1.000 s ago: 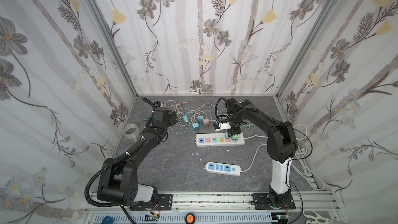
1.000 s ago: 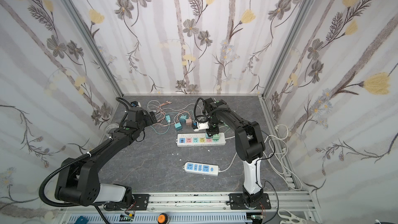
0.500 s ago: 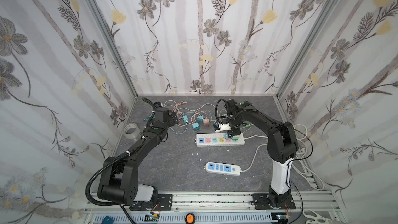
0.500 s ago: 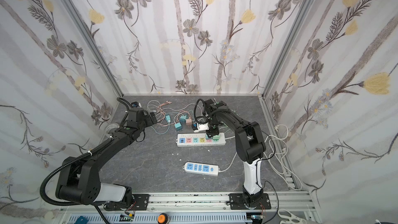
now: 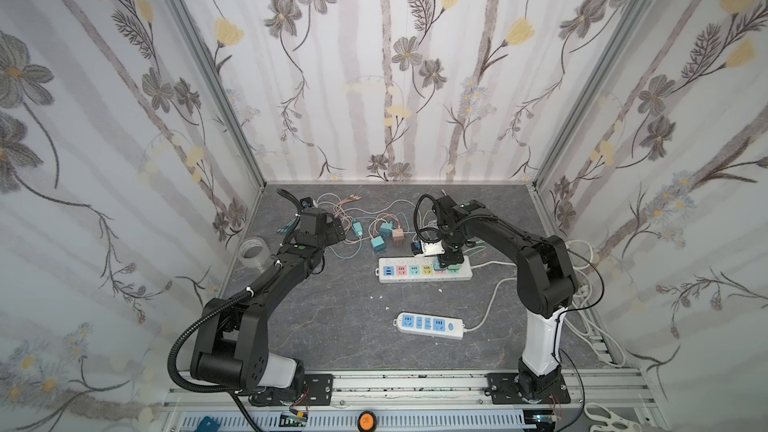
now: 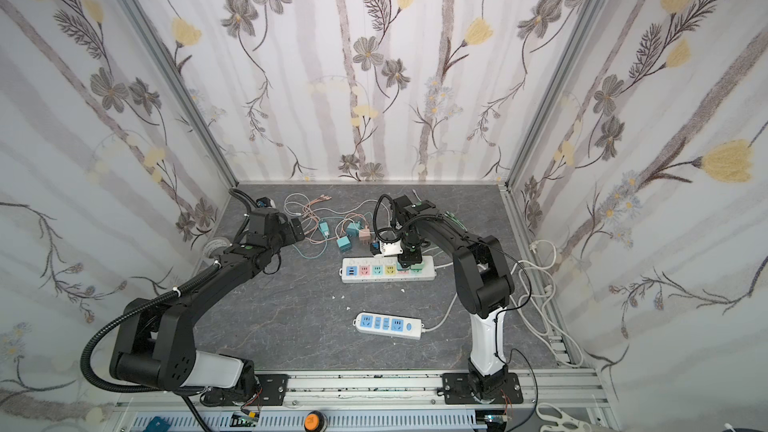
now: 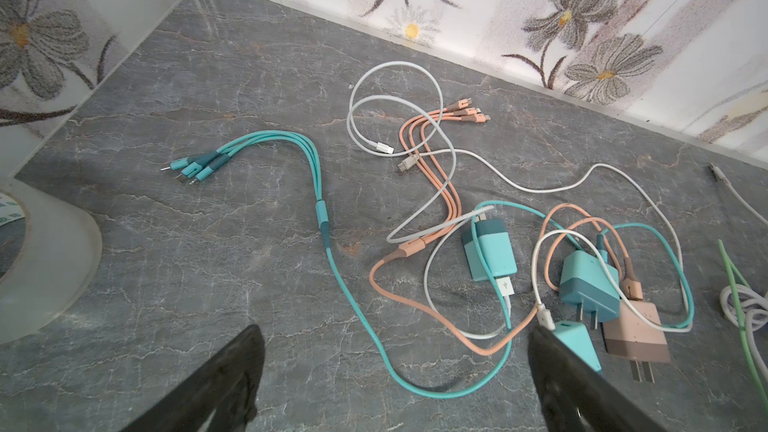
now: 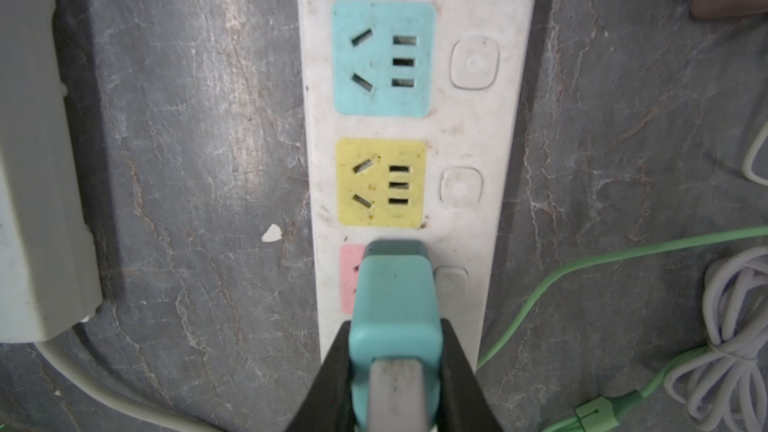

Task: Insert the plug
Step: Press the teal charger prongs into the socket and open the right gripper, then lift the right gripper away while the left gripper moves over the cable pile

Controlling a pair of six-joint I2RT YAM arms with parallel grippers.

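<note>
Right end effector (image 8: 395, 328) pinches the teal plug (image 8: 395, 292) by its sides. The plug's nose lies over the pink socket (image 8: 350, 280) of the white strip (image 8: 478, 126), next to the yellow socket (image 8: 380, 182); whether the prongs are seated cannot be told. Left end effector (image 7: 395, 338) is spread wide above loose cables (image 7: 324, 226) on the surface (image 7: 187, 251).

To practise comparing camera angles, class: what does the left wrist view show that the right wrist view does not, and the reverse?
Only the left wrist view: the open left gripper, a teal multi-headed charging cable and a clear tape roll. Only the right wrist view: the right gripper shut on a teal plug, at the pink socket of a white power strip. Both: the grey marbled tabletop and a thin green cable.
</note>
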